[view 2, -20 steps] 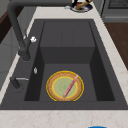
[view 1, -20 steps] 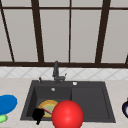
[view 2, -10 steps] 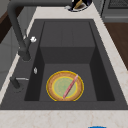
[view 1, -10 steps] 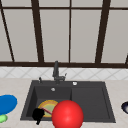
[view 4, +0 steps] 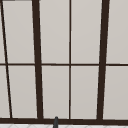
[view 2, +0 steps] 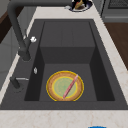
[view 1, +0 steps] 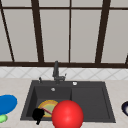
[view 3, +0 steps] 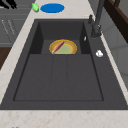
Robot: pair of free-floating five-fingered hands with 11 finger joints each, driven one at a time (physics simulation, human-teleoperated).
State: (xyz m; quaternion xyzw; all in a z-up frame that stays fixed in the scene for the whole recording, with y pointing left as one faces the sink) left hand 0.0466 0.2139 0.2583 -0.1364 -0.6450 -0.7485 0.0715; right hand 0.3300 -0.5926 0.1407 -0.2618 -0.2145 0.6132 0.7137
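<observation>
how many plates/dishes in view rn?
3: a yellow plate in the sink basin, a blue plate on the counter left of the sink, a dark dish on the counter right. The red ball may hide more.

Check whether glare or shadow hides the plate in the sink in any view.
Front view: flat, even light with no glare, but the red ball covers the right side of the plate and the left hand overlaps its left edge. Left side view: the plate shows whole and bright against the dark sink, with no shadow across it. Right side view: the same, no glare.
</observation>
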